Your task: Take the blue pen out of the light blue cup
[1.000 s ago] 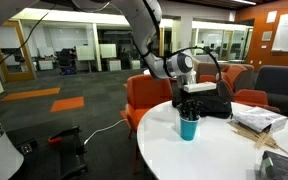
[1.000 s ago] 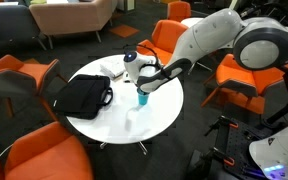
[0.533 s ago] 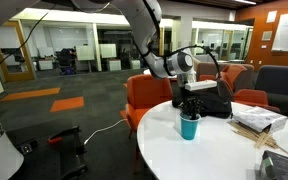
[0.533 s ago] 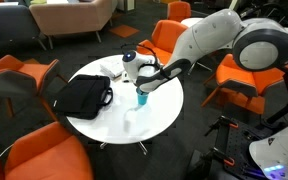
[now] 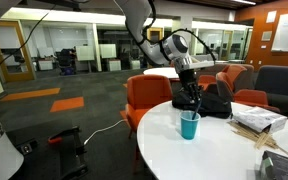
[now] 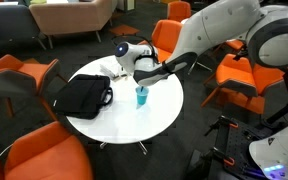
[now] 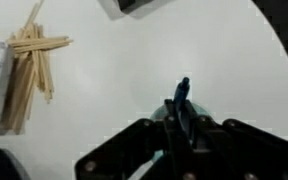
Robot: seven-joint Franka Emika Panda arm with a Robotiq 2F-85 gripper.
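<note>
The light blue cup (image 5: 190, 126) stands on the round white table (image 5: 224, 155), near its middle; it also shows in the other exterior view (image 6: 141, 97). My gripper (image 5: 191, 100) hangs just above the cup, also seen from the other side (image 6: 142, 80). It is shut on the blue pen (image 7: 184, 92), a thin dark stick held upright between the fingers (image 7: 181, 125). The pen's lower end is still inside the cup. In the wrist view, bits of the turquoise cup (image 7: 154, 160) show behind the fingers.
A black bag (image 5: 216, 103) lies behind the cup, also seen in an exterior view (image 6: 82, 96). A pile of wooden sticks (image 7: 34, 60) and a box (image 5: 259, 121) lie further across the table. Orange chairs (image 6: 29, 150) ring the table.
The gripper has risen from the cup's rim to above it, carrying the pen upward. The arm's wrist sits higher. The cup has not moved.
</note>
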